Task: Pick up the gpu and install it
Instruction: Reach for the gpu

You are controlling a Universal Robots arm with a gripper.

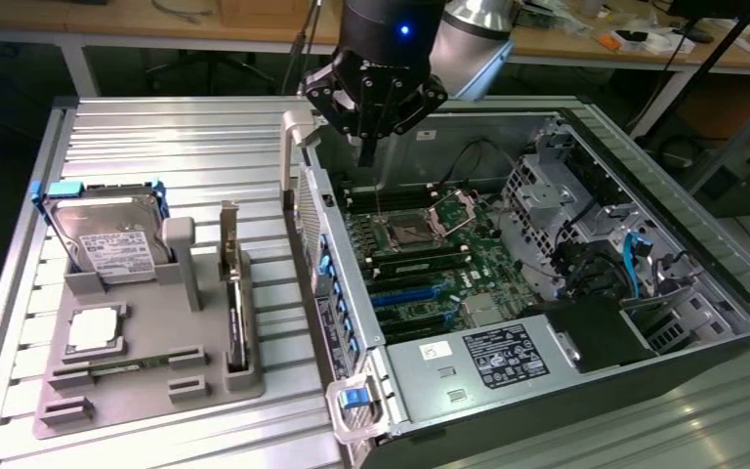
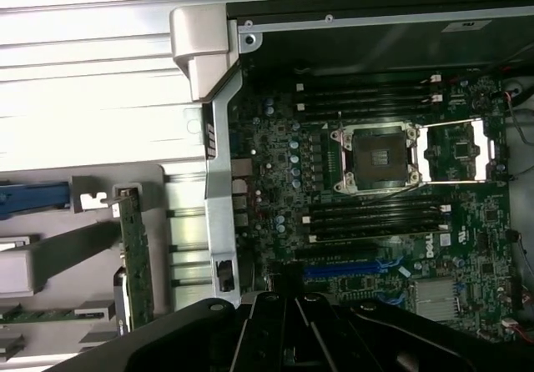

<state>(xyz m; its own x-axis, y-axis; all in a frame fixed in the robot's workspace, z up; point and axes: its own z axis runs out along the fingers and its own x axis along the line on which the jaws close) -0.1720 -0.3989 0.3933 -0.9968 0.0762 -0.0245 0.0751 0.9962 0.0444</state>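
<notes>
Ribbed metal tabletop (image 1: 153, 147) is carrying everything we are looking at in the exterior view. A grey holder tray (image 1: 153, 386) is sitting toward that view's left and an open computer case (image 1: 727, 322) toward its right. The gpu (image 1: 233, 293) is standing on its edge in a slot along the tray's side nearest the case, with nothing touching it. A hard drive (image 1: 108, 244) is leaning upright in the same tray, and a CPU chip (image 1: 95, 330) is lying flat in front of it. We are seeing the gripper (image 1: 367, 156) hovering over the far end of the case, above the motherboard (image 1: 414, 264). Its fingers are clenched together on nothing, well apart from the gpu.

Moving to the wrist view, we are looking down past the dark gripper (image 2: 289, 282) onto the motherboard (image 2: 275, 180) and its empty CPU socket (image 2: 374, 159). The gpu (image 2: 135, 255) is showing as a thin green strip in its tray slot, just outside the case's silver wall (image 2: 219, 180).
</notes>
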